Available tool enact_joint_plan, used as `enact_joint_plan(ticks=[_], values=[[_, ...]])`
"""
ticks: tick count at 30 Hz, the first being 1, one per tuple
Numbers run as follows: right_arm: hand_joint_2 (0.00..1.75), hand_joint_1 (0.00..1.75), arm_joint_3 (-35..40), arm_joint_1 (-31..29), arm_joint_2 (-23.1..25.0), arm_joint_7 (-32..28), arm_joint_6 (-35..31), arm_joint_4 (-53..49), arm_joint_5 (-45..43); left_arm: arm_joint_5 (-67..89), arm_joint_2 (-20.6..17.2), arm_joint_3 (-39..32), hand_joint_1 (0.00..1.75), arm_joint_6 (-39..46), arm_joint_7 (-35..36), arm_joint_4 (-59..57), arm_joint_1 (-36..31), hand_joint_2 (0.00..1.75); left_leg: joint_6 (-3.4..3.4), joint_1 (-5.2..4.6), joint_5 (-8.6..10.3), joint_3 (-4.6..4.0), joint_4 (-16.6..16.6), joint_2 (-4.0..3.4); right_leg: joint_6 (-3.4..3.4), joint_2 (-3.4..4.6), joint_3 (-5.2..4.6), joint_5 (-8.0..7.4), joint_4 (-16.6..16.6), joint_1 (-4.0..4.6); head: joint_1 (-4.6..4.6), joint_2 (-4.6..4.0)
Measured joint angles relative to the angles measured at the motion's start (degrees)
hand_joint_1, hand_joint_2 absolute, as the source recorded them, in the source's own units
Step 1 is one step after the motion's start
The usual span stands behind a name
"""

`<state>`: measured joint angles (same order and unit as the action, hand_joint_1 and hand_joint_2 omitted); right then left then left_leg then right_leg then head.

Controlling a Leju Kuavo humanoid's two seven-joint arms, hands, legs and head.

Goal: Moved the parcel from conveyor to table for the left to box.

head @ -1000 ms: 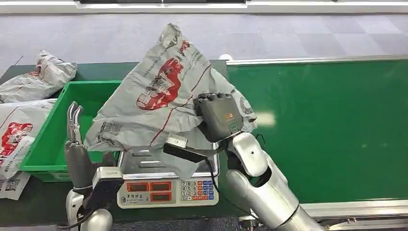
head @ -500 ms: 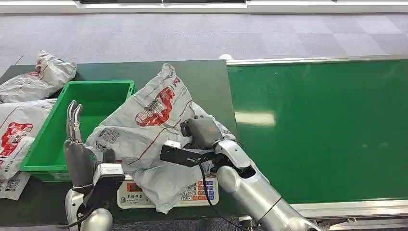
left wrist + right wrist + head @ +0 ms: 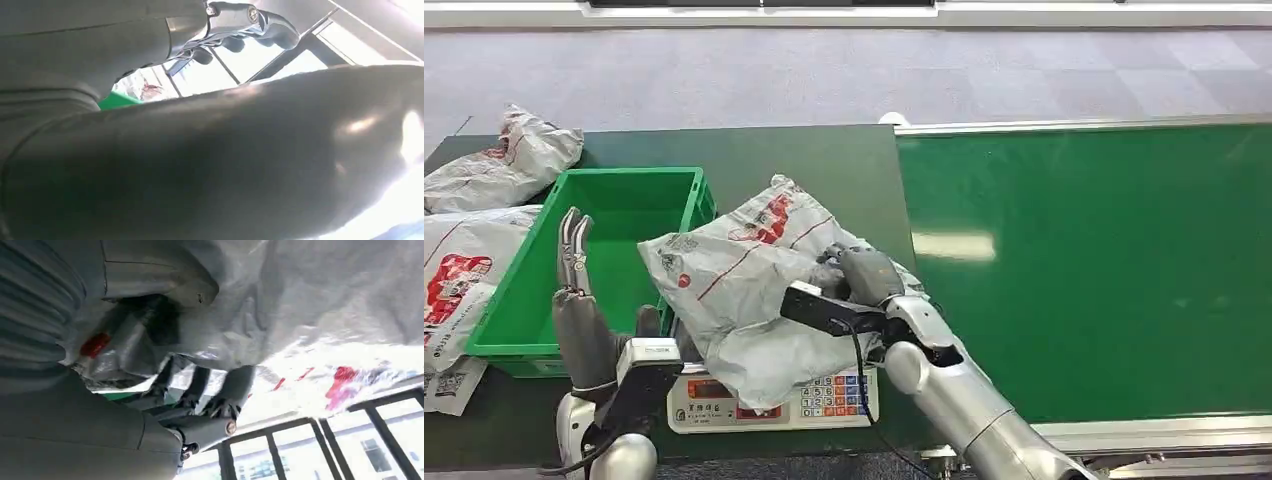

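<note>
While the parcel (image 3: 749,290) lay slumped over the weighing scale (image 3: 769,398) at the near edge of the surface (image 3: 834,160), I judged the carry from the conveyor to be all but done and the set-down to be the step in hand. Starting at nine o'clock in the head view, two other grey mail bags (image 3: 484,190) lay well out at the surface's left end, beside the green box (image 3: 539,290). My left hand (image 3: 579,300) stood upright at about seven o'clock, just in front of the box's near wall, fingers straight and apart, holding nothing. The parcel's left end leaned against the box's right wall, and its middle draped across the scale's pan and part of its display. My right hand (image 3: 859,275) sat at the parcel's right end, around three o'clock from the bag's centre, fingers curled into the crumpled plastic; the right wrist view showed dark fingers (image 3: 200,385) and thumb pinching a fold of it. At three o'clock the green conveyor belt (image 3: 1084,260) ran off bare. As I read it, the next move called for my right hand to loosen and draw back clear, leaving the parcel settled for my left hand to box.
</note>
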<state>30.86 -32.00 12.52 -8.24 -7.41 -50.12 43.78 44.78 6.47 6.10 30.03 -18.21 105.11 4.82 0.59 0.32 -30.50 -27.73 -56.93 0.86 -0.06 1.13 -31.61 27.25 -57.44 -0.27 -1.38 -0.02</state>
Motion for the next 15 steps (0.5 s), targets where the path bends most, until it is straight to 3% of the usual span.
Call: enact_joint_plan(ticks=[15], values=[[1.75, 0.0, -3.9, 0.3, -3.0, -1.9, 0.1, -10.2, 1.5, -1.6, 0.0, 0.0, 0.0, 1.0, -2.2, 0.0, 0.0, 0.0, 0.0, -0.01, 0.0, -0.01, 0.0, -0.03, -0.01, 0.0, -0.03, -0.01, 0.0, 0.0, 0.0, 0.0]])
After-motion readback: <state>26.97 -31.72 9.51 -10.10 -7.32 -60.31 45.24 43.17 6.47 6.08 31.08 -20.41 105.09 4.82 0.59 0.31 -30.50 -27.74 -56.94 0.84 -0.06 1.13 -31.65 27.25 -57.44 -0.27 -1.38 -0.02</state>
